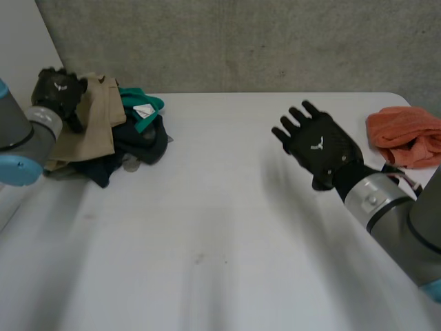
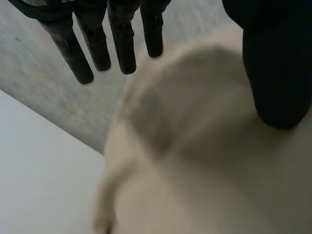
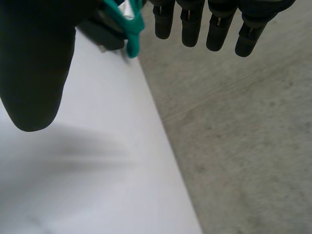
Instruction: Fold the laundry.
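A pile of laundry lies at the table's far left: a beige garment (image 1: 93,124) on top, a teal one (image 1: 145,110) and dark ones (image 1: 141,141) beside it. My left hand (image 1: 58,93) hovers at the pile's back left. In the left wrist view its fingers (image 2: 92,41) are straight and its thumb (image 2: 278,68) lies just over the beige garment (image 2: 195,165), with nothing pinched. My right hand (image 1: 317,145) floats above the table right of centre, its fingers (image 3: 214,27) spread and empty, pointing towards the teal garment (image 3: 129,27).
An orange cloth (image 1: 406,134) lies crumpled at the far right edge of the white table (image 1: 207,227), close to my right forearm. A grey concrete wall (image 1: 262,41) stands behind the table's back edge.
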